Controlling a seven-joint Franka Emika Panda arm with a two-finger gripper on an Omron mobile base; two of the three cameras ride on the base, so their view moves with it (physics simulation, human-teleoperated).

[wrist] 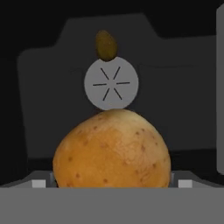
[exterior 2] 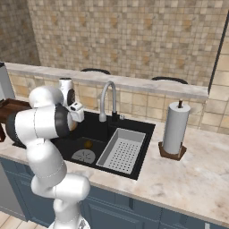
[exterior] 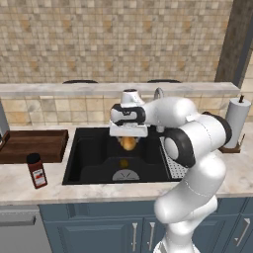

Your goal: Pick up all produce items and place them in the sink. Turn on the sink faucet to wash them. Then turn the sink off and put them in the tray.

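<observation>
The fingers hang over the black sink, spread wide. The orange-yellow fruit sits right between them. I cannot tell if they squeeze it. The small olive-brown fruit lies on the sink floor, touching the round grey drain at 12 o'clock.

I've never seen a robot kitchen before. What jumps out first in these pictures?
A big white robot arm reaches over a black sink, its gripper open around an orange-yellow fruit. A smaller olive-brown fruit already lies on the sink floor beside the round grey drain. On the counter to the left stand a red-labelled jar and a brown wooden tray.
</observation>
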